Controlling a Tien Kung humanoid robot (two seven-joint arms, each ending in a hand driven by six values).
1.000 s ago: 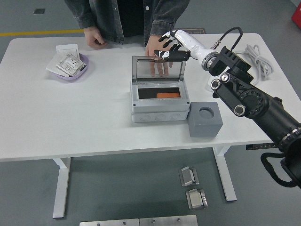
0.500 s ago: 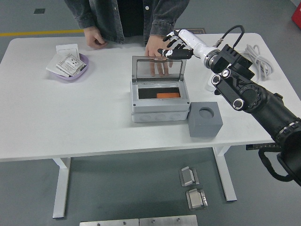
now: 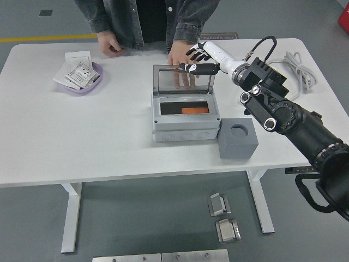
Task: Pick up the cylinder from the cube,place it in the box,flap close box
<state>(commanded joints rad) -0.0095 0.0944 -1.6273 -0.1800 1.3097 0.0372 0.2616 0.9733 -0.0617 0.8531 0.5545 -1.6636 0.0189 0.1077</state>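
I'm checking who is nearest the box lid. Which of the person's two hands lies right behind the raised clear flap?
The person's hand near the table's middle, showing through the flap beside the robot's right hand. The other hand rests far left.

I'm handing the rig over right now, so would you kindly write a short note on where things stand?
Right robot hand: fingers spread, holding nothing, at the top edge of the lid. Left arm: out of view.
Box: mid-table, lid upright and open. An orange piece, apparently the cylinder, lies inside.
Cube: right of the box, its hole empty.
Person: one hand resting behind the box, the other further left.
Done: cylinder seemingly in the box.
Left: flap the lid shut.
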